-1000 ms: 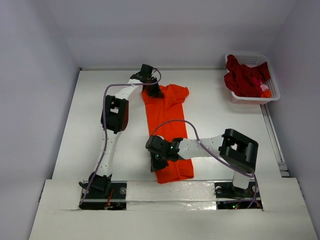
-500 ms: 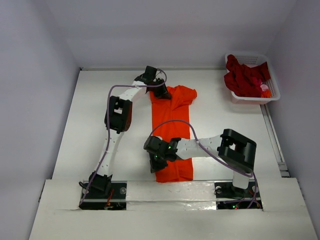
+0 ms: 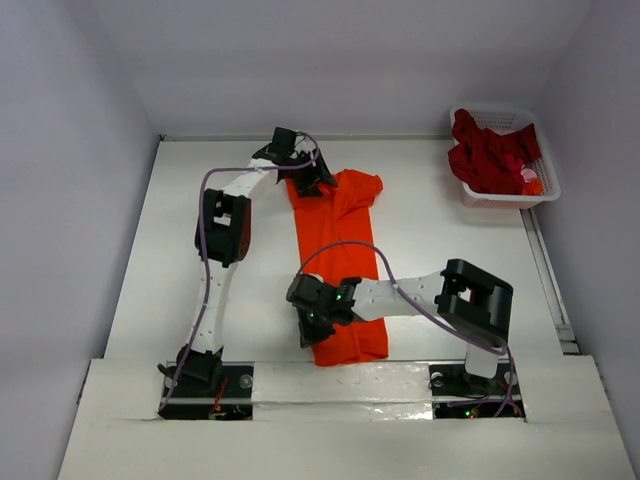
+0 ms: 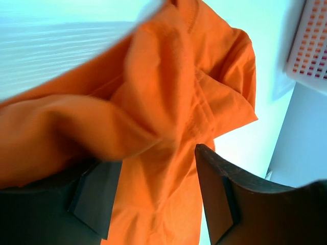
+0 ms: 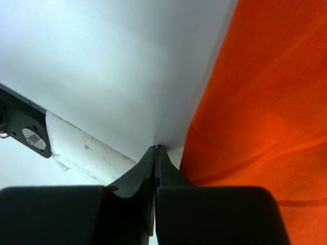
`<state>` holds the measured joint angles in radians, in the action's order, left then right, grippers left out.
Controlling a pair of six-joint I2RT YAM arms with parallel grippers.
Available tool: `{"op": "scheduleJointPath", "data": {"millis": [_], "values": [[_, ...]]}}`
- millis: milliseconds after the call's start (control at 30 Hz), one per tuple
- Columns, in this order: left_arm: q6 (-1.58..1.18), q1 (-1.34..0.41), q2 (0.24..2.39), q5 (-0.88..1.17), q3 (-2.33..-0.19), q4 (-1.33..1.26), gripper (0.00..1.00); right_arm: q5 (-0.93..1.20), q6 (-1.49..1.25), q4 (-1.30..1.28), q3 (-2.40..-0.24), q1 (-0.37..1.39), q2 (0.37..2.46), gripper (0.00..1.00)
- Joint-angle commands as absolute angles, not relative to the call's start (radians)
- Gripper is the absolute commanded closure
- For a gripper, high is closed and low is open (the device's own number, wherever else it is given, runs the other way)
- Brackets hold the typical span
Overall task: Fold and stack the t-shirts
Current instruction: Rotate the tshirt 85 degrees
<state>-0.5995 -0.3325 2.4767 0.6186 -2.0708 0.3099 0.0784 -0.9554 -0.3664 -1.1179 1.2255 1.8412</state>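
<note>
Shirt in hand: the bright orange short-sleeved cloth t-shirt point(image 3: 340, 265) lay as a long narrow strip down the middle of the white table point(image 3: 440, 240), with its collar end far and its hem near the arms' bases.
Other shirts: the dark red cloth shirts point(image 3: 490, 155) sat heaped in the white plastic lattice basket point(image 3: 548, 172) at the far right, well apart.
Left gripper point(image 4: 156, 204): it was at the far, collar end with its jaws apart. A loose bunched fold of orange cloth lay over one finger point(image 4: 97, 196).
Right gripper point(image 5: 156, 153): its fingers were pressed together and its tips were on the table, touching the shirt's left edge near the hem. No cloth showed between them.
Snag risk: if the left arm lifted away, the fold resting on its finger could probably ride up with it and undo the fold.
Crease risk: the collar end looked rumpled, so another fold over it would likely set in crooked.
Drag risk: the closed right tips could push the hem sideways, skewing the strip.
</note>
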Motion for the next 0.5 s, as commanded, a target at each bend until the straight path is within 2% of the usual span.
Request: {"op": "scheduleJointPath", "data": {"millis": [0,33,67,100,133,167,233,267,400,467], "values": [[-0.583,-0.275,2.294,0.601,-2.022,0.305,0.42,0.055,-0.933,-0.318,-1.128,1.236,1.763,1.0],[-0.577,-0.259,2.263,0.595,-2.01,0.299,0.33,0.054,-0.927,-0.286,-1.096,1.246,1.714,1.0],[-0.572,-0.25,2.205,0.583,-1.999,0.299,0.26,0.016,-0.925,-0.255,-1.085,1.246,1.66,0.85],[-0.571,-0.235,2.177,0.58,-2.0,0.301,0.17,-0.003,-0.922,-0.264,-1.08,1.246,1.61,0.77],[-0.571,-0.226,2.155,0.58,-2.003,0.292,0.01,-0.047,-0.908,-0.276,-1.098,1.246,1.53,0.7],[-0.578,-0.225,2.123,0.594,-2.017,0.287,0.01,-0.095,-0.893,-0.325,-1.12,1.246,1.507,0.57],[-0.589,-0.216,2.112,0.606,-2.051,0.291,0.01,-0.118,-0.844,-0.374,-1.175,1.246,1.477,0.42],[-0.595,-0.216,2.115,0.621,-2.096,0.296,0.01,-0.139,-0.829,-0.424,-1.233,1.246,1.476,0.22],[-0.6,-0.216,2.063,0.66,-2.085,0.316,0.01,-0.26,-0.769,-0.518,-1.316,1.246,1.412,0.06],[-0.574,-0.244,1.941,0.584,-1.922,0.29,0.01,-0.422,-0.768,-0.581,-1.321,1.246,1.315,0.0]]}}
